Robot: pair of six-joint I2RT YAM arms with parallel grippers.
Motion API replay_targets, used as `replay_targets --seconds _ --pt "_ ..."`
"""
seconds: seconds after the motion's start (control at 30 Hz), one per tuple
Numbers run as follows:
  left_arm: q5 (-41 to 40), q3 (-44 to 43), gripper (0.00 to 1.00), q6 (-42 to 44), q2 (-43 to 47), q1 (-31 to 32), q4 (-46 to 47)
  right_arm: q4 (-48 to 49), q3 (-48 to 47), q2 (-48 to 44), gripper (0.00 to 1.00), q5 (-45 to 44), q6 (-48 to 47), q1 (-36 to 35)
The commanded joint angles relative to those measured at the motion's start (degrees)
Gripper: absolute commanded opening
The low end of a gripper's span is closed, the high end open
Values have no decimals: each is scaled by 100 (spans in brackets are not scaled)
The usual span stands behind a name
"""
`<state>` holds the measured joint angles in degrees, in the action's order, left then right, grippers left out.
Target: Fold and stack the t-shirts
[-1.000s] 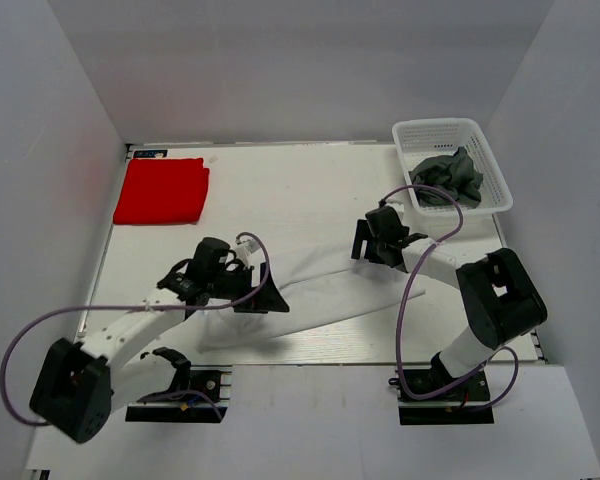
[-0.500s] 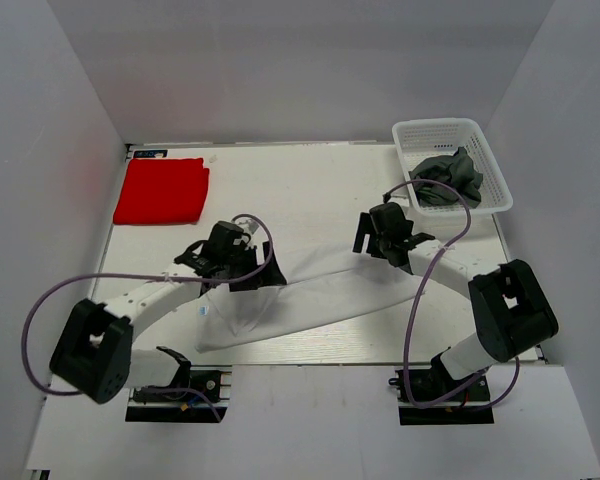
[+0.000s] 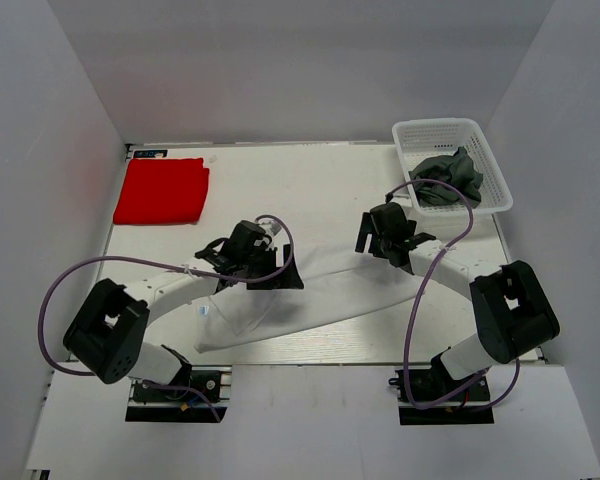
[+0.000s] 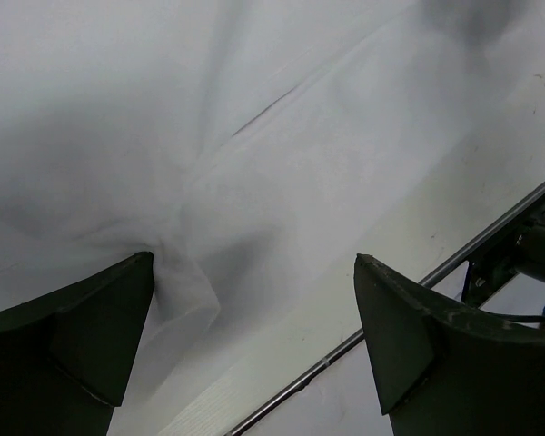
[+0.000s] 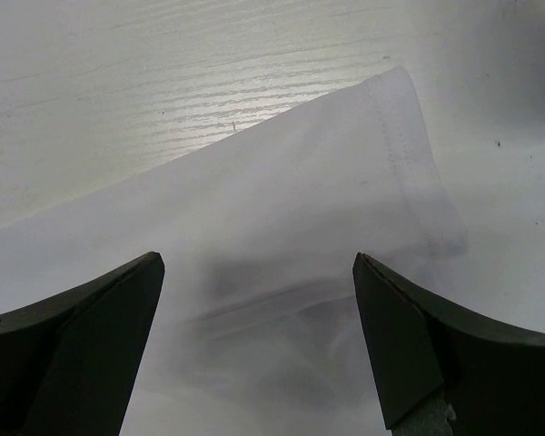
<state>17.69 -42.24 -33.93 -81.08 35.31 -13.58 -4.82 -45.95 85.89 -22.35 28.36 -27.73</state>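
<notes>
A white t-shirt [image 3: 330, 295] lies spread in a long, wrinkled band across the middle of the table. My left gripper [image 3: 265, 270] hangs open just above its left part; the left wrist view shows rumpled white cloth [image 4: 254, 136] between and beyond the open left gripper [image 4: 252, 263]. My right gripper [image 3: 385, 240] is open over the shirt's right end, and in the right wrist view a stitched hem [image 5: 400, 154] lies ahead of the right gripper [image 5: 256, 263]. A folded red t-shirt [image 3: 162, 190] lies at the far left. A dark grey t-shirt [image 3: 450, 178] sits crumpled in the basket.
The white lattice basket [image 3: 435, 132] stands at the far right corner. The table's near edge has a metal rail [image 4: 418, 282] close to the left gripper. Grey walls close in the sides and back.
The left arm has swung to the right along the white t-shirt, which still lies on the table. The right gripper has shifted only slightly. Both grippers stayed open.
</notes>
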Motion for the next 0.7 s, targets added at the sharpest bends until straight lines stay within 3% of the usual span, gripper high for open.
replay_targets --seconds 0.0,0.23,0.4,0.67 --pt "-362 -293 100 45 294 160 -118 -80 -80 -63 90 -190 134 30" --pt "-170 -276 100 62 -355 407 110 -282 -186 -37 90 -428 266 65" --pt "-511 -470 100 62 -839 582 -293 -414 -283 -10 90 -490 310 109" --pt "-1768 -944 100 62 -174 697 -1540 -170 -265 -256 90 -271 162 127"
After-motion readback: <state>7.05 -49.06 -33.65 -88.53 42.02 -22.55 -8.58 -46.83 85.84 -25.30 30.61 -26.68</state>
